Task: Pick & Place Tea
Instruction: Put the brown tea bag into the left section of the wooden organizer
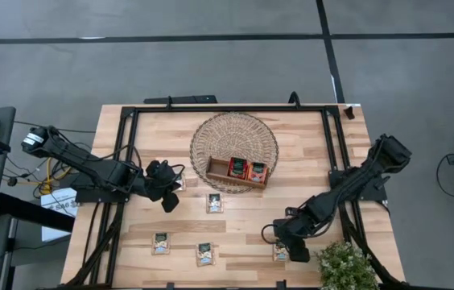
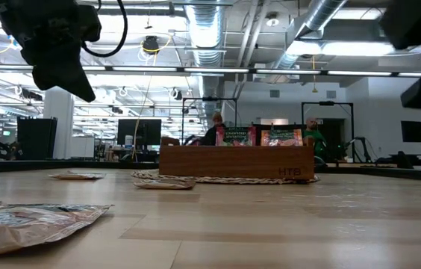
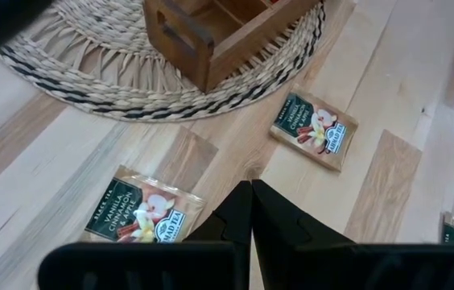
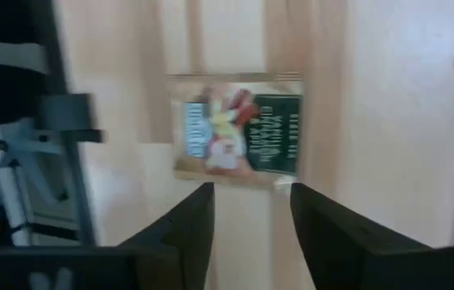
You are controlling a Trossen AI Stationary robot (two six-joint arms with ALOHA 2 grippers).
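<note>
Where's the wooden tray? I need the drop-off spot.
In the high view, the wooden tray sits on the round woven mat at the table's middle back, between both arms.

Both arms are matte black, built of slim boxy links with thicker rounded joint housings. Thin black cables loop loosely along the left arm (image 1: 90, 165) and curl beside the right arm (image 1: 356, 189). The left arm's far end carries a flat white label. Each gripper has two flat, dark, wedge-shaped fingers (image 4: 187, 225) on a black crossbar.
</note>
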